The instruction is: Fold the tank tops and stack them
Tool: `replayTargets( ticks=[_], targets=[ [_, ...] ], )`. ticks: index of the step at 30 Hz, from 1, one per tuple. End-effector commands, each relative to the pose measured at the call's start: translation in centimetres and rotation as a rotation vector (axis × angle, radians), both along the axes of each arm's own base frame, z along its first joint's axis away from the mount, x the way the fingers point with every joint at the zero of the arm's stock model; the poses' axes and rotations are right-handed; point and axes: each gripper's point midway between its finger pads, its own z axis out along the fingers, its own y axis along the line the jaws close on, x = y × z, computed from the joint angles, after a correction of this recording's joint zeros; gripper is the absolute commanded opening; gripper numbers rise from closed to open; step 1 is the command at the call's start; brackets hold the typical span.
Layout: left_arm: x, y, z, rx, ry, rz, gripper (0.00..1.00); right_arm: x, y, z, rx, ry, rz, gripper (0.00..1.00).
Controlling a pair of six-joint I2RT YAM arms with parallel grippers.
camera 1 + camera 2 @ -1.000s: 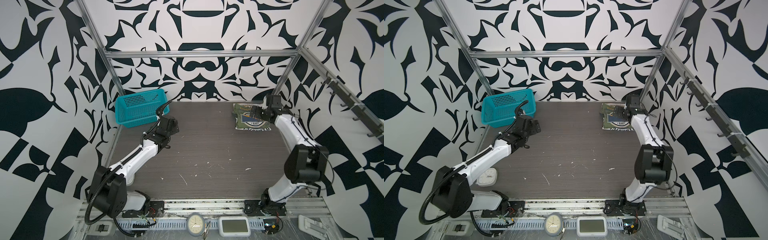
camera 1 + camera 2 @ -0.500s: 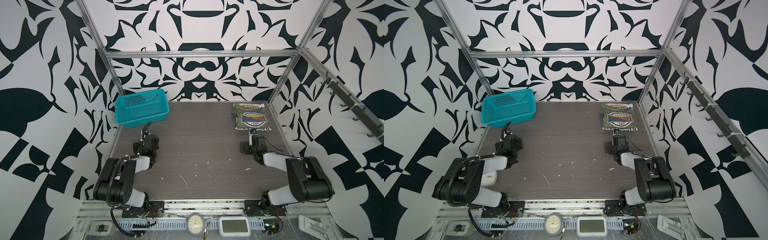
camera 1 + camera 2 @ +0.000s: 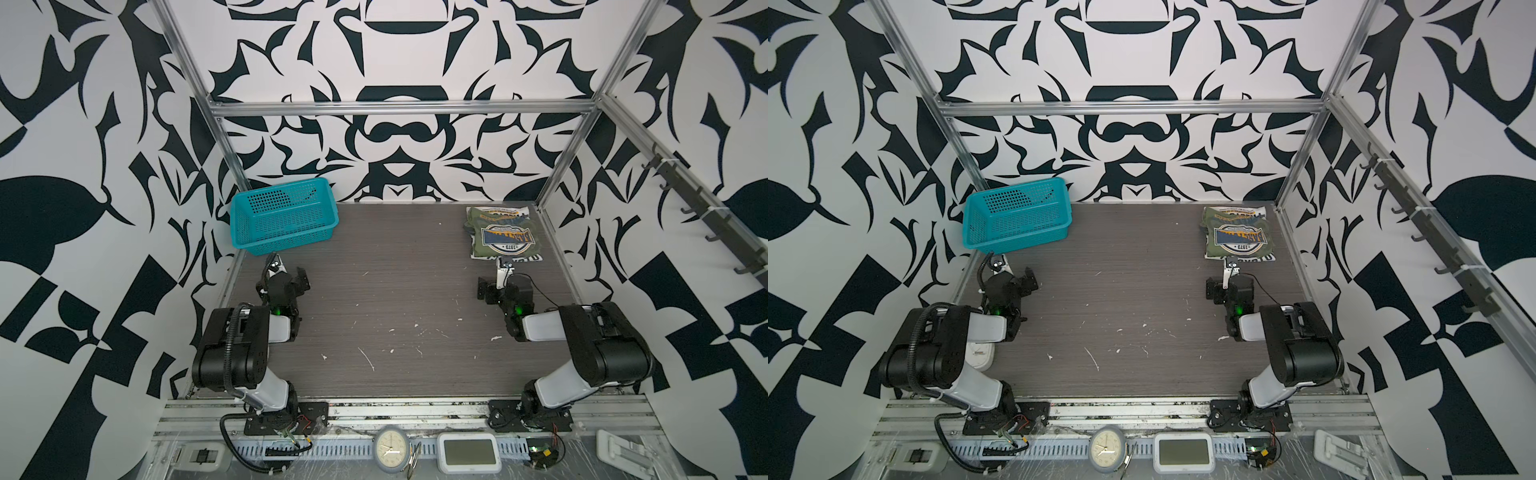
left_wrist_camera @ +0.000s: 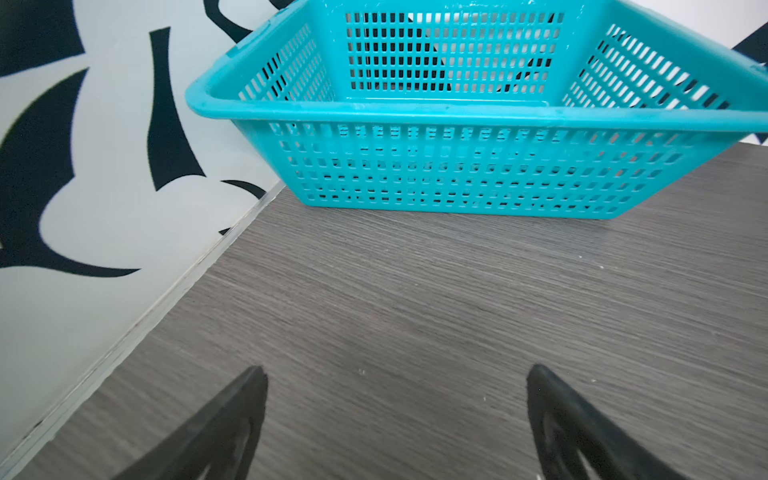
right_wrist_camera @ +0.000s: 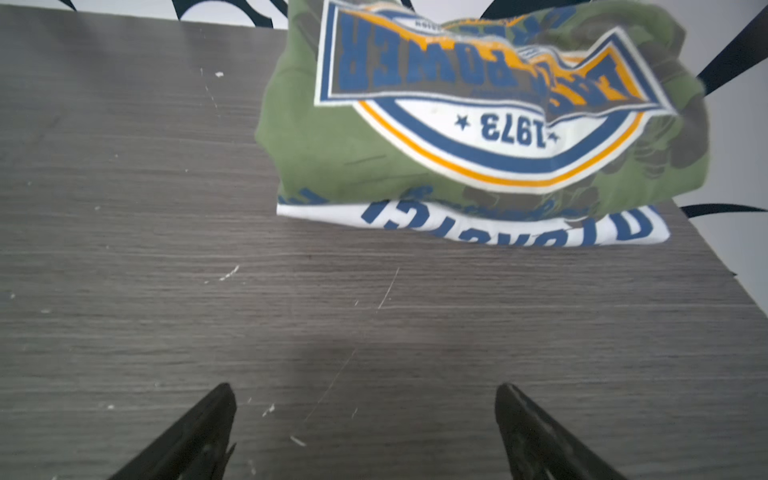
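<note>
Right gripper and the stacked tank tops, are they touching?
Apart. The right wrist view shows bare table between the open right gripper and the tank tops.

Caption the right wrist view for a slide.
Open right gripper faces green tank top stacked on white tank top.

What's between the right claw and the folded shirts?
Only bare table, with a few pale specks and scratches. The right wrist view shows it: the open right gripper faces the green tank top, stacked on the white tank top.
</note>
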Motion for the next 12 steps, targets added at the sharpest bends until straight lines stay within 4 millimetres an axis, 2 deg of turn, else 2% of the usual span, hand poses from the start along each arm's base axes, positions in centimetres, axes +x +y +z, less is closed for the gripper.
replayTargets(
  ticks=[1, 12],
  targets=[
    [0.23, -0.14, 0.98, -0.014, -0.060, -0.008, 0.99, 0.92, -0.10, 2.20, -0.002, -0.081, -0.012, 0.99],
    [0.18, -0.15, 0.91, -0.014, -0.054, -0.008, 0.99, 0.90, -0.36, 2.19, -0.005, -0.080, -0.029, 0.99]
  ],
)
